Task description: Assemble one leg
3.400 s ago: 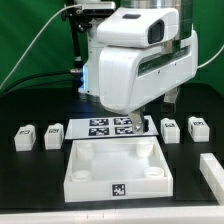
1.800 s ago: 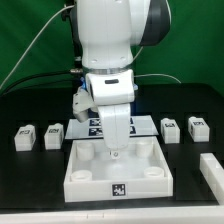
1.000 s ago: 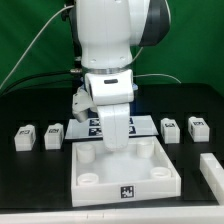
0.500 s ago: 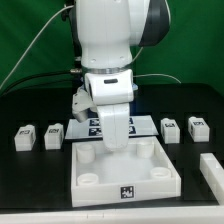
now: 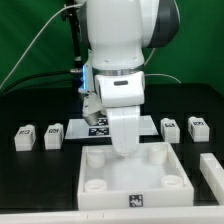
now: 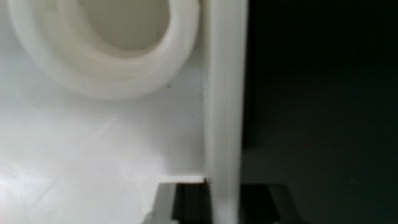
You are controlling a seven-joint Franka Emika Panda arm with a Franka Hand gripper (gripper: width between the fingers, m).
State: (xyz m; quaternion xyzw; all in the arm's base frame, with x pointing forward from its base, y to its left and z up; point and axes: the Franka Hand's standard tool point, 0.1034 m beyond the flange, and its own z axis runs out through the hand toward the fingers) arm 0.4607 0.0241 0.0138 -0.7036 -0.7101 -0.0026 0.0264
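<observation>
Arm (image 5: 118,50) is reaching straight down over the white panel (image 5: 100,196), which is lying flat on the black bench (image 5: 35,190). Tool (image 5: 122,150) is sitting at the panel's back wall, near the middle of that wall. In the wrist view the tool (image 6: 222,200) is straddling the thin upright wall, with a dark finger (image 6: 183,205) pressing close on each side, so it is looking clamped on the panel (image 6: 89,160). A round corner socket (image 6: 125,70) is showing on the inner floor just beside the wall.

All four legs are standing loose on the bench, none in the tool and none in a socket. Far-left leg (image 5: 24,137) and near-left leg (image 5: 54,133) are sitting side by side on the exterior view's left. Near-right leg (image 5: 171,129) and far-right leg (image 5: 198,127) are sitting side by side on the exterior view's right, both pairs behind the panel's front edge.

Marker board (image 5: 100,128) is lying behind the panel, partly hidden by the arm. A long white part (image 5: 212,165) is showing at the exterior view's right edge
</observation>
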